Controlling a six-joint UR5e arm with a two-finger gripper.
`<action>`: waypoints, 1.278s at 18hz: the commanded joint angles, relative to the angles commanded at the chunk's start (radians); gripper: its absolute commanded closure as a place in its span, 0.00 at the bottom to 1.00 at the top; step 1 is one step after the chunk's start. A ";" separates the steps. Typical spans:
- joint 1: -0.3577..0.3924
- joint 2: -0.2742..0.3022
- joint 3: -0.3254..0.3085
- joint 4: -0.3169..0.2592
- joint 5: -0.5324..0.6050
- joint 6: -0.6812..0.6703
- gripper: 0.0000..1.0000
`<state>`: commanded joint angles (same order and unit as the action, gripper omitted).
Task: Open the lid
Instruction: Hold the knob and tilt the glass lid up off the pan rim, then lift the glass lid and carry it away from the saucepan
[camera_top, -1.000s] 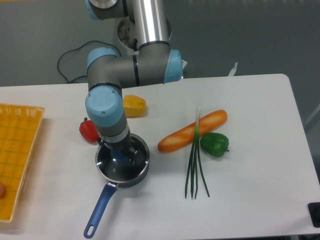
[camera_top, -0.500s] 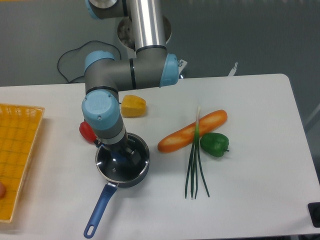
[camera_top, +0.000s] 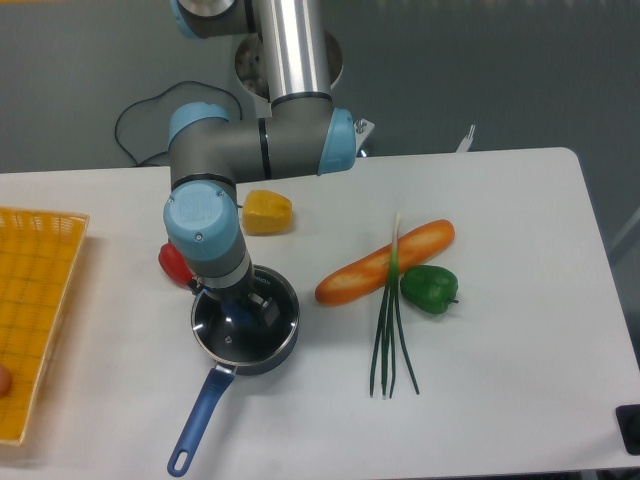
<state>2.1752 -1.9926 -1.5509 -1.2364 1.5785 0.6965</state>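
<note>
You are looking down on a smooth white table (camera_top: 500, 230) where the round glass lid (camera_top: 243, 325), clear with a thin metal rim, sits flat on the small dark saucepan (camera_top: 280, 345) near the front left. The pan's long blue handle (camera_top: 198, 420) runs toward the front edge and ends in a loop. Your arm's grey and pale-blue wrist hangs right over the pan, and the gripper (camera_top: 245, 312) reaches down onto the middle of the lid, where a bit of blue knob shows beneath it. The wrist hides the fingers, so you cannot tell whether they are spread or closed on the knob. Just behind the pan a glossy red pepper (camera_top: 175, 262) peeks out beside the arm, with a blocky yellow pepper (camera_top: 268, 212) further back. To the right lie a long orange baguette-shaped loaf (camera_top: 385, 262), thin green onion stalks (camera_top: 388, 340) crossing it, and a shiny green pepper (camera_top: 430, 288) touching them. A woven yellow basket (camera_top: 35, 300) sits at the left edge.
</note>
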 joint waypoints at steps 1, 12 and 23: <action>0.000 -0.002 0.000 0.000 0.000 -0.003 0.25; 0.006 -0.002 0.017 -0.008 0.000 0.001 0.47; 0.055 0.029 0.078 -0.101 0.006 0.150 0.52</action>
<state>2.2303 -1.9636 -1.4726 -1.3376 1.5846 0.8464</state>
